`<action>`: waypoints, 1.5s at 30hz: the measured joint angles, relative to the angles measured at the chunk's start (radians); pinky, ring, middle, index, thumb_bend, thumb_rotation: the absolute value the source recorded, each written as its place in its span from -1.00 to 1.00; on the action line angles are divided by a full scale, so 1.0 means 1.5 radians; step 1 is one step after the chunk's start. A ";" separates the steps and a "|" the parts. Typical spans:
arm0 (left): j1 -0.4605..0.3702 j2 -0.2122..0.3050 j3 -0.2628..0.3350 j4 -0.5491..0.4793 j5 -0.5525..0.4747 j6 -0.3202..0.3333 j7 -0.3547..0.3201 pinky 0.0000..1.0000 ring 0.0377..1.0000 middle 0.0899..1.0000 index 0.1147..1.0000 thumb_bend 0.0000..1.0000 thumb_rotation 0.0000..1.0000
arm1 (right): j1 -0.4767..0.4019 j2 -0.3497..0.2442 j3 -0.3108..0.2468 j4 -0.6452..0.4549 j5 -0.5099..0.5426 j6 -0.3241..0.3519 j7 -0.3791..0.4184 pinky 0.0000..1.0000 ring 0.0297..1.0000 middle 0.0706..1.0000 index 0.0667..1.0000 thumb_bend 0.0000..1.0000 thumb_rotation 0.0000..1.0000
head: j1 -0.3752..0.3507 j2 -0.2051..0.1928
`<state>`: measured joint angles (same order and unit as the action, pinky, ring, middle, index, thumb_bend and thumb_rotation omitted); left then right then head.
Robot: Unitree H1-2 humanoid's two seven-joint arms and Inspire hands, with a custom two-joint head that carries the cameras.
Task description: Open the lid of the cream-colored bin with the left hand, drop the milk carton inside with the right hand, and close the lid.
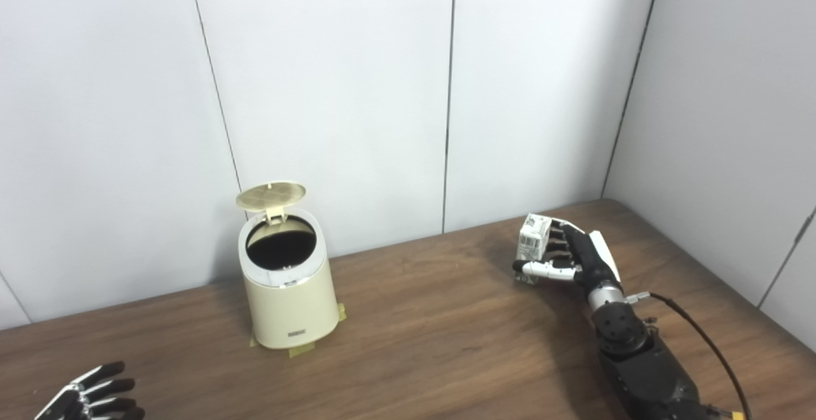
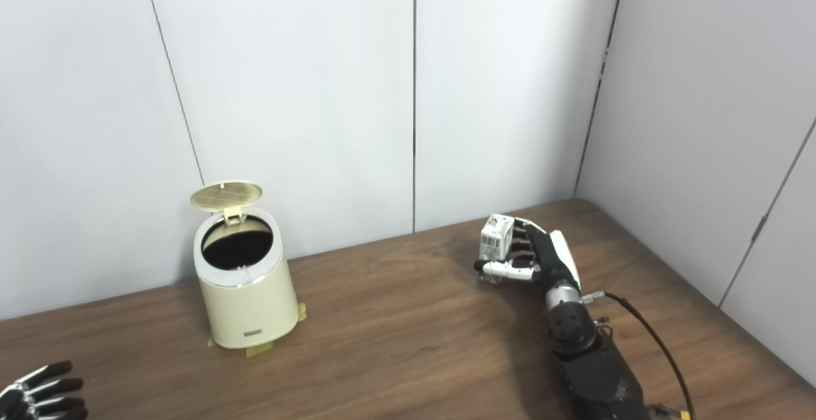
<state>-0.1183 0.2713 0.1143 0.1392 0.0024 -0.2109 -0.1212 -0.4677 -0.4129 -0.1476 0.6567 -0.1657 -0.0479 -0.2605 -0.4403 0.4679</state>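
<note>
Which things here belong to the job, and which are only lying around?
Belong to the job:
- cream bin, its lid standing open
- milk carton, the right hand closing on it
- left hand, low at the picture's edge, holding nothing

Only there:
- table
- tape pieces under the bin

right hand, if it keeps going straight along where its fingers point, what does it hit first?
The right hand is still closing on the milk carton, its fingers aimed up-left toward the back wall. Nothing else stands in that line; the wall looks first, though depth is unclear. The bin sits well off to the left.
</note>
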 measured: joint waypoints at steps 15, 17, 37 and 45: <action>0.000 0.000 -0.005 -0.005 0.020 -0.001 0.004 0.09 0.24 0.37 0.50 0.04 -1.00 | -0.032 0.058 0.001 0.075 -0.028 -0.059 -0.174 -0.35 -0.25 -0.18 -0.06 0.06 -1.00 | 0.018 0.012; 0.003 -0.001 -0.006 -0.010 0.020 0.000 0.003 0.11 0.25 0.37 0.50 0.03 -1.00 | -0.033 0.059 0.002 0.078 -0.028 -0.059 -0.178 -0.36 -0.26 -0.19 -0.05 0.05 -1.00 | 0.018 0.012; 0.005 -0.003 -0.012 -0.014 0.017 0.002 -0.001 0.02 0.21 0.36 0.46 0.11 -1.00 | -0.019 0.094 -0.001 0.023 -0.019 -0.074 -0.171 -0.32 -0.25 -0.19 -0.03 0.05 -1.00 | 0.057 0.013; -0.008 -0.006 -0.021 0.003 0.020 -0.002 0.002 0.09 0.23 0.35 0.45 0.12 -1.00 | -0.021 0.154 0.000 -0.106 0.030 -0.050 -0.120 -0.31 -0.24 -0.16 -0.06 0.06 -1.00 | 0.111 -0.006</action>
<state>-0.1303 0.2627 0.0827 0.1436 0.0330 -0.2132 -0.1182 -0.4998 -0.1823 -0.1476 0.4980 -0.1205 -0.1234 -0.4409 -0.2732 0.4587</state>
